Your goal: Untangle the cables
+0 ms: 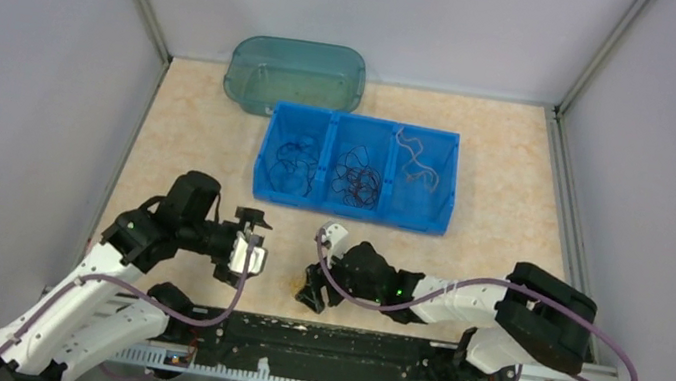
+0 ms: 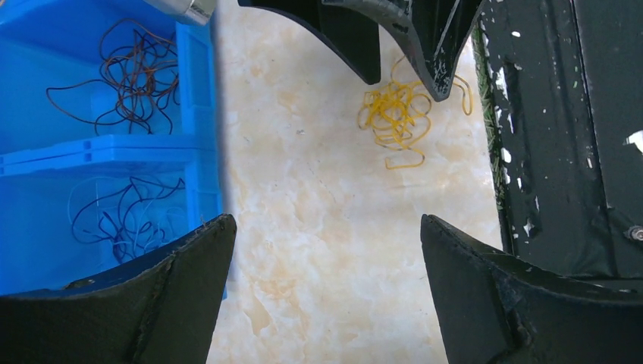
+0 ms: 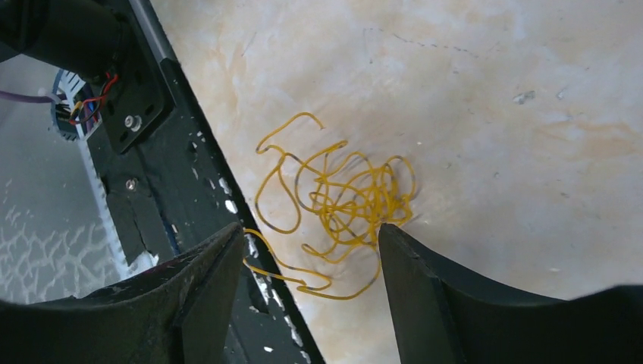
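Near front edge of worktop point(image 3: 493, 114), just beside the black rail point(image 3: 182, 152) — yellow cable tangle point(image 3: 345, 201) lies loose. Right gripper point(image 3: 311, 243) jaws part-open, straddling it, gripping nothing. Left gripper point(image 2: 326, 227) jaws wide, empty, near blue bin point(image 2: 114, 148) — dark cables point(image 2: 136, 76) in its compartments.

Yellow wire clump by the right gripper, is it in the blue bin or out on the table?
Out: the yellow wire clump lies on the beige marbled tabletop, apart from the blue plastic bin.
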Controlling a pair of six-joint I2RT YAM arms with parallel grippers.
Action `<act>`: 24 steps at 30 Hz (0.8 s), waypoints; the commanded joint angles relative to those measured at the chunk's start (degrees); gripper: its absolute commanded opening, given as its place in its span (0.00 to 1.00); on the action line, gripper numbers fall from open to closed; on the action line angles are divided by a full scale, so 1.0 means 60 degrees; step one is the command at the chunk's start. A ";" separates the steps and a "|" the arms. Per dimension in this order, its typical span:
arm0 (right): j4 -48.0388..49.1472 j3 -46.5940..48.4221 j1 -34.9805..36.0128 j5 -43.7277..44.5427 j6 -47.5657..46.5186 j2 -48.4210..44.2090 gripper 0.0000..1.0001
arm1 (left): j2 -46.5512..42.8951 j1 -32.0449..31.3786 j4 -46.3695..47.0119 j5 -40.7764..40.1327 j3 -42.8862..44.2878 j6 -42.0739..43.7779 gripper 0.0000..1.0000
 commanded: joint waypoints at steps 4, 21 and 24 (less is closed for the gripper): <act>-0.0090 0.0882 0.1144 0.2569 -0.0795 0.0261 0.62 | -0.0198 0.0035 0.0408 0.0188 -0.0391 0.0595 0.96; 0.0141 0.1216 0.1607 0.3473 -0.1445 0.0886 0.25 | -0.1016 0.0042 0.0883 0.0832 -0.1012 0.0271 0.95; 0.0316 0.1128 0.1607 0.3601 -0.1262 0.0561 0.04 | -0.1035 0.0034 0.1182 0.1025 -0.1079 0.0003 0.94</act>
